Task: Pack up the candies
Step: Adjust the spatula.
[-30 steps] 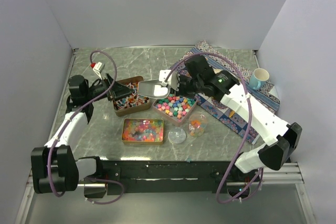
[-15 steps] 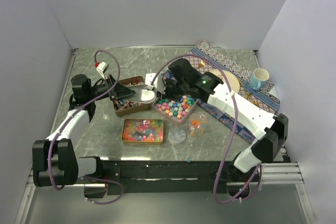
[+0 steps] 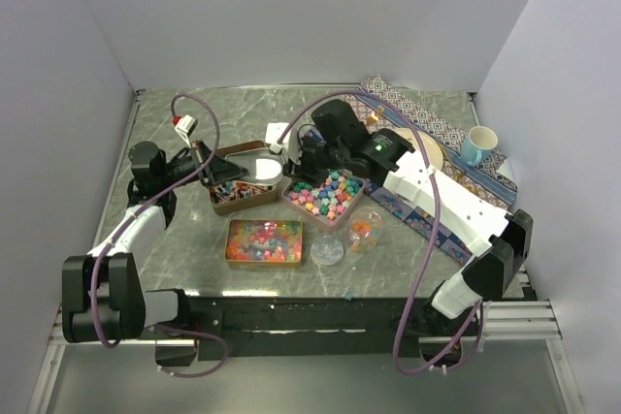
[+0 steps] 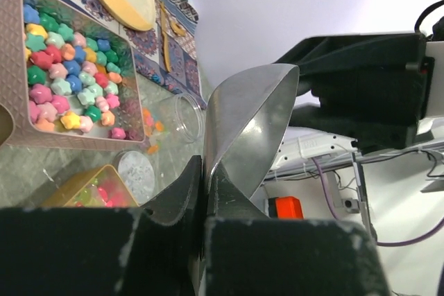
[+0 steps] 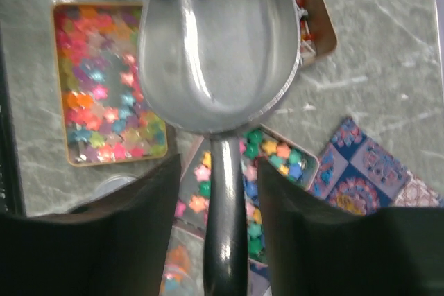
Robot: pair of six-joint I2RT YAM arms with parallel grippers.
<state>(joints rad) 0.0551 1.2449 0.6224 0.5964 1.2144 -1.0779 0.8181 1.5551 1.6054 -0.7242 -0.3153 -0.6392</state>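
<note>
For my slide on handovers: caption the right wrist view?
Empty metal scoop above tins of candies, its handle inside the open right end effector.

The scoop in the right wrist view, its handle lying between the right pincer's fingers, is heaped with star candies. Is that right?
Not quite. The scoop is empty: the right wrist view shows only its bare metal bowl. Its handle does lie between the fingers of the right pincer, and the candies lie below it.
</note>
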